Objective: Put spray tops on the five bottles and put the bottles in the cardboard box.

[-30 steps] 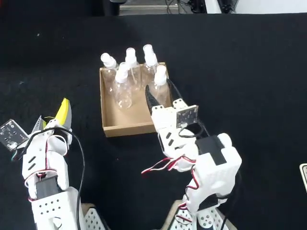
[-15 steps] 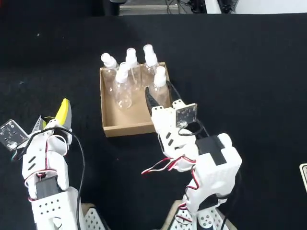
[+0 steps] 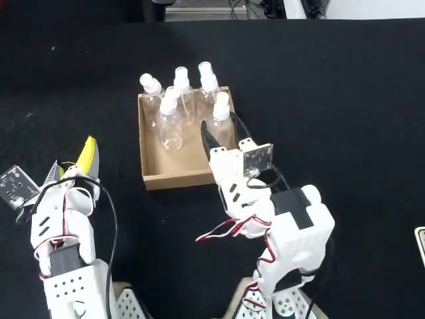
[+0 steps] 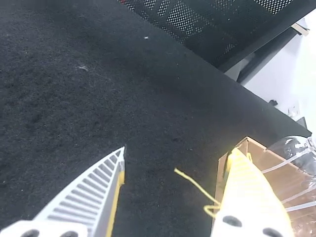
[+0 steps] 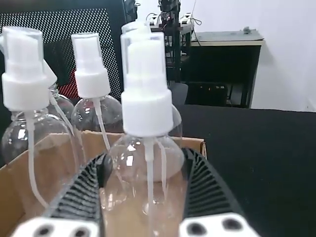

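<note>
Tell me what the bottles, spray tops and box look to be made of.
Bottles: probably clear, glossy plastic; see-through, with bright highlights.
Spray tops: opaque white plastic, smooth.
Box: brown cardboard, matte, with raw cut edges.

right gripper [image 3: 219, 133] | eases slightly down, over the brown cardboard box [image 3: 174, 178] | clear plastic bottle with a white spray top [image 3: 222, 116], between its jaws, dips with it

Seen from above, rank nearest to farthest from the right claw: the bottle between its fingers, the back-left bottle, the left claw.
1. Gripped bottle, inside the right claw.
2. Back-left bottle, far corner of the box.
3. Left claw, left of the box.
</note>
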Robot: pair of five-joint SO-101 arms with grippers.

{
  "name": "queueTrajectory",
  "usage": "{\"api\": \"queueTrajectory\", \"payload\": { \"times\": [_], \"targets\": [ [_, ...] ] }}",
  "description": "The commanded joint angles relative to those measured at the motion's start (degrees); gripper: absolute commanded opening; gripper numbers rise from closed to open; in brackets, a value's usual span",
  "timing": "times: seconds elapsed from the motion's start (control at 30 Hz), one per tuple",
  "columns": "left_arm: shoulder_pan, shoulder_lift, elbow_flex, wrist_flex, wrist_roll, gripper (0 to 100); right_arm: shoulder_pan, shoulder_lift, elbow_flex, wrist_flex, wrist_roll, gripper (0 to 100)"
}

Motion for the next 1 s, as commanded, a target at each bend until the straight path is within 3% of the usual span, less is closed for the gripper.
{"api": "queueTrajectory", "payload": {
  "times": [0.0,0.1,0.3,0.8,0.97],
  "targets": [
    [0.2,-0.7,1.3,-1.5,-0.7,31,-0.8,-0.3,-1.2,0.4,0.0,1.3],
    [0.2,-0.7,1.3,-1.5,-0.7,31,-0.9,-0.3,-1.2,0.4,0.0,4.7],
    [0.2,-0.7,1.3,-1.5,-0.7,31,-1.5,-0.2,-0.7,0.4,-0.4,23.5],
    [0.2,-0.7,1.3,-1.5,-0.7,31,-1.8,-0.2,-0.9,1.8,0.0,23.6],
    [0.2,-0.7,1.3,-1.5,-0.7,31,-1.8,-0.2,-0.8,2.0,-0.2,34.2]
  ]
}}
